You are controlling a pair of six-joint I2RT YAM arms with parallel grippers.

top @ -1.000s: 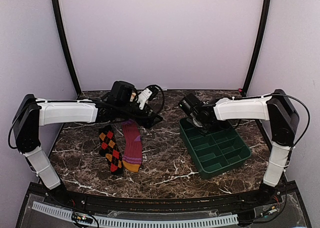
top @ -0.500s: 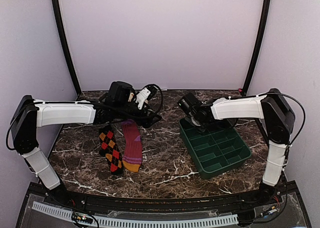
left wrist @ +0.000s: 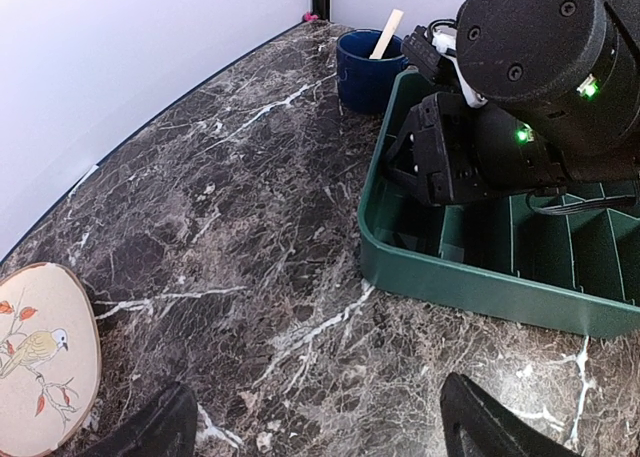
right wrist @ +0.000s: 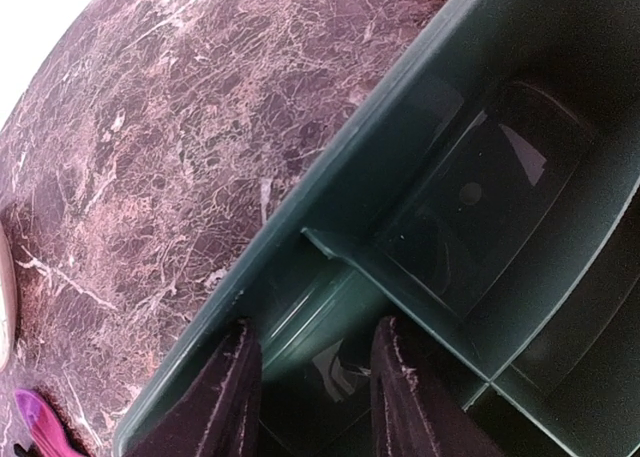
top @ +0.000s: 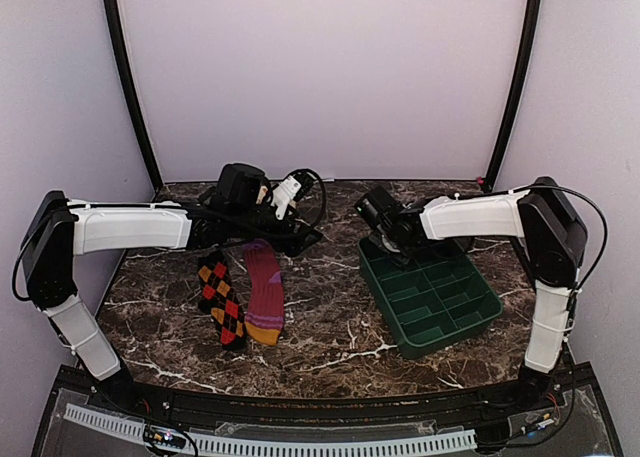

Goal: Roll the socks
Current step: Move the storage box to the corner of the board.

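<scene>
Two socks lie flat side by side at the left centre of the marble table: an argyle sock (top: 220,299) in black, orange and red, and a magenta sock (top: 265,292) with an orange toe. My left gripper (top: 300,235) hovers just beyond their far ends. In the left wrist view it (left wrist: 315,432) is open wide and empty over bare marble. My right gripper (top: 385,227) is at the far left corner of the green tray (top: 470,322). In the right wrist view it (right wrist: 318,397) is open and empty inside a tray compartment. A bit of the magenta sock (right wrist: 35,422) shows there.
The green divided tray (left wrist: 450,277) fills the right half of the table. A blue cup (left wrist: 365,67) with a wooden stick stands behind it. A round wooden coaster (left wrist: 40,357) with a bird picture lies at the back left. Walls enclose the table.
My right arm has shifted slightly left over the tray's corner. The left arm has barely moved. The socks lie as before.
</scene>
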